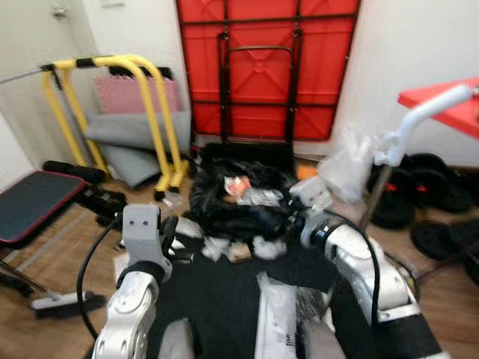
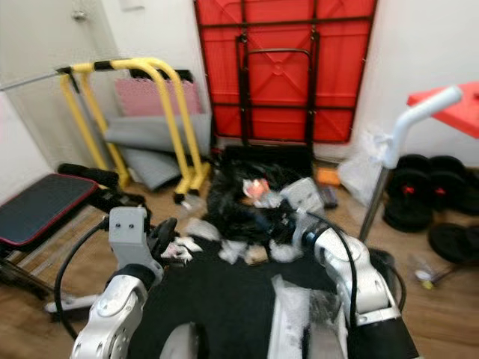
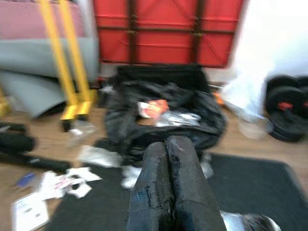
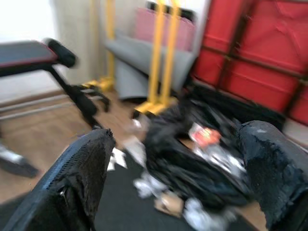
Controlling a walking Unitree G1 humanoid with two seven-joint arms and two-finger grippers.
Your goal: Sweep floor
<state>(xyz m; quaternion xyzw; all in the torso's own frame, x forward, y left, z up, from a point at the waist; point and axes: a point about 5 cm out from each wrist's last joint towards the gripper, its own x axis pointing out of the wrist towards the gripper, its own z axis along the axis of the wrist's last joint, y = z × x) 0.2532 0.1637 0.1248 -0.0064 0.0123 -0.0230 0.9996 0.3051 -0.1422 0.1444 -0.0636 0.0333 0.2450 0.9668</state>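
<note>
Right, both arms are up in front of the robot. Its left gripper has its two black fingers pressed together, holding nothing, and points at the black rubbish bag lying open on the wooden floor just ahead. Its right gripper has its fingers spread wide, the bag and crumpled paper scraps beyond and between them. A dark mat lies under both arms. Past the bag, a red folded table leans on the wall. Beside the right arm stands a white handle, possibly a broom, untouched. Off beyond the left gripper are yellow bars and a bench.
</note>
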